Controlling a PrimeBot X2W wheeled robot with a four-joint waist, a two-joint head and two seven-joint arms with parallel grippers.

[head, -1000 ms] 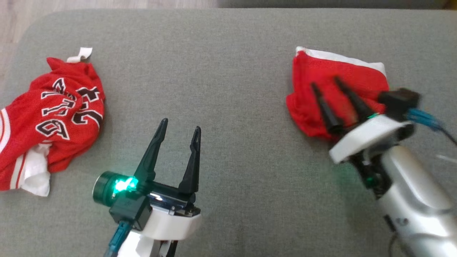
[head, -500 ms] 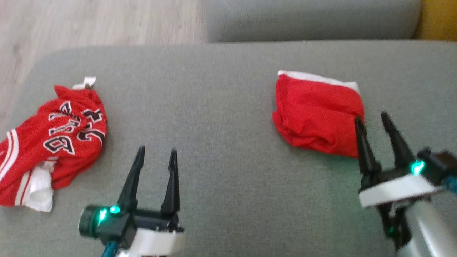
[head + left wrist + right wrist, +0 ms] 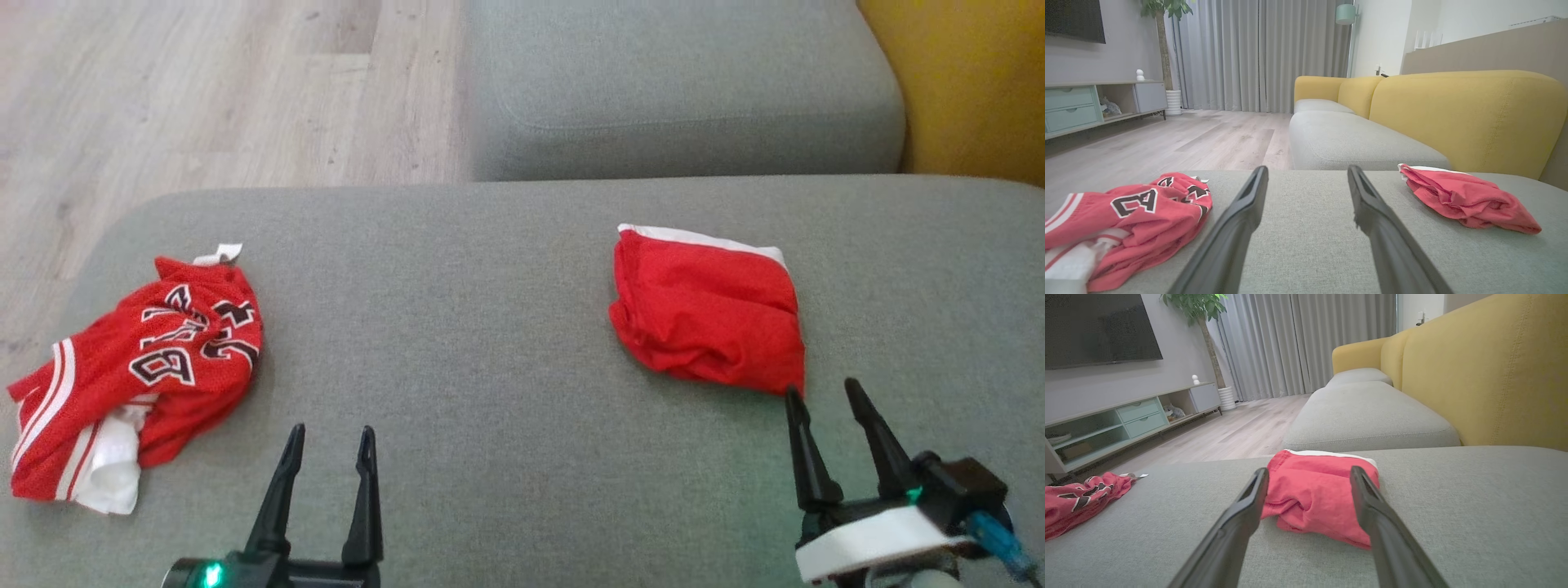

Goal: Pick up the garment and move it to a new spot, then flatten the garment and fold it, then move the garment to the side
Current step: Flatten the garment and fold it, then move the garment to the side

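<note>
The garment (image 3: 147, 359), a red jersey with black white-edged lettering and white striped panels, lies crumpled at the left end of the grey cushion (image 3: 490, 343). It also shows in the left wrist view (image 3: 1126, 208) and the right wrist view (image 3: 1077, 496). My left gripper (image 3: 332, 429) stands open and empty, low over the cushion, to the right of the garment and apart from it (image 3: 1307, 169). My right gripper (image 3: 820, 388) is open and empty at the near edge of a plain red cloth lump (image 3: 710, 318), far from the garment (image 3: 1309, 469).
The plain red cloth lump (image 3: 1466, 196) with a white edge lies folded at the cushion's right. A second grey cushion (image 3: 678, 90) sits beyond, with a yellow sofa back (image 3: 971, 90) to the right. Wooden floor (image 3: 204, 98) lies past the cushion's rounded left end.
The head view has tilted up, bringing floor and the far cushion into view. My right gripper, earlier over the plain red cloth, has drawn back to its near edge. Neither cloth has moved.
</note>
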